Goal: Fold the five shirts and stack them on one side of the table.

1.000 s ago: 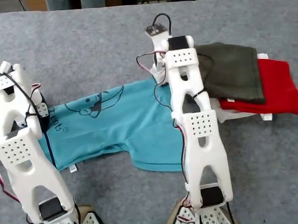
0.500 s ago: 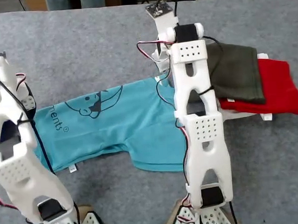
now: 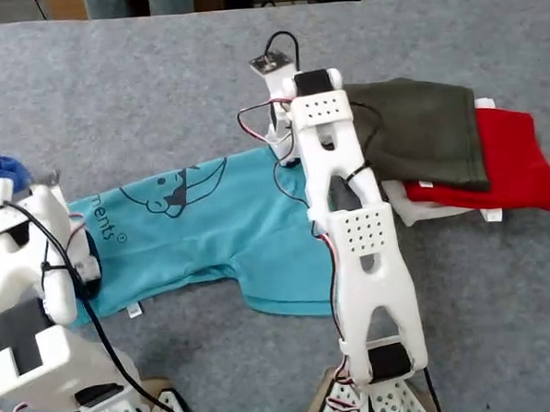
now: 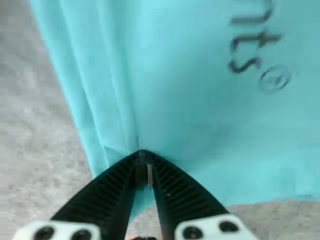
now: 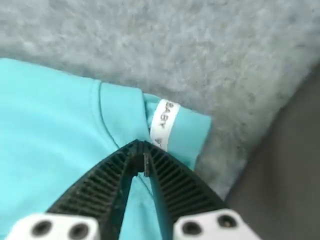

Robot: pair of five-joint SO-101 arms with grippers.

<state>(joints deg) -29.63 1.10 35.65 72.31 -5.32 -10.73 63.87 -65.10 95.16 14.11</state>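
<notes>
Grey felt counter [image 3: 157, 74], two arms, shirt-folding job, and imo it's a bit past halfway. On the right side there's a pile: green shirt [image 3: 428, 129] folded on top, red shirt [image 3: 517, 161] under it, and a white shirt [image 3: 432, 207] peeking out at the bottom (can't tell how neat that one is tbh). So 3 look done. Nr 4 is the teal shirt [image 3: 212, 228], lying flat and spread across the middle, folded in half lengthwise afaict. Nr 5, a blue shirt [image 3: 1, 170], is bunched at the far left edge, not folded yet.

Grips: left fingers [image 4: 120, 185] are pressed together w/ nothing in them, sliding over the teal shirt, at the end w/ the printed lettering. Right fingers [image 5: 175, 185] are pressed together as well, resting empty on the teal cloth just beside the neck label [image 5: 162, 122], at the end nearest the pile. So the shirt is only touched at both ends, not held, prob set up for a fold
</notes>
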